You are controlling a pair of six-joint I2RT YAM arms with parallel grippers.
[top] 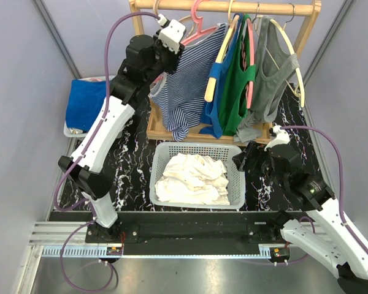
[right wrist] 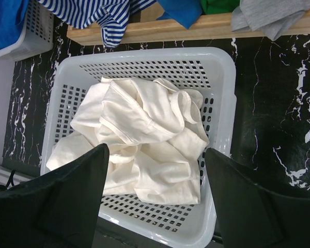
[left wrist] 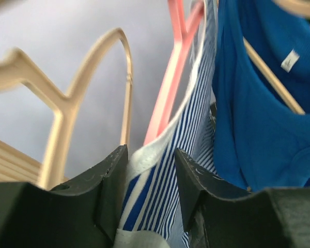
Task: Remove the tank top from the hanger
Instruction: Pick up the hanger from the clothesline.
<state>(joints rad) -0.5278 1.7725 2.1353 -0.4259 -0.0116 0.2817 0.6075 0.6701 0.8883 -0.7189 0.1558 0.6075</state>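
A blue-and-white striped tank top (top: 184,79) hangs on a pink hanger (top: 199,24) at the left end of the wooden rail (top: 264,8). My left gripper (top: 169,37) is raised to its shoulder. In the left wrist view the jaws (left wrist: 151,152) stand partly open on either side of the striped strap (left wrist: 160,175), with the pink hanger arm (left wrist: 173,72) just above. My right gripper (top: 248,160) is low, open and empty. In the right wrist view it (right wrist: 155,155) hovers over the white basket (right wrist: 222,77).
Blue (top: 218,98), green (top: 236,92) and grey (top: 270,79) tank tops hang further right on the rail. The white basket (top: 196,147) holds a cream garment (top: 193,177). A bin with blue cloth (top: 86,104) is at the left. An empty beige hanger (left wrist: 67,98) is beside the striped top.
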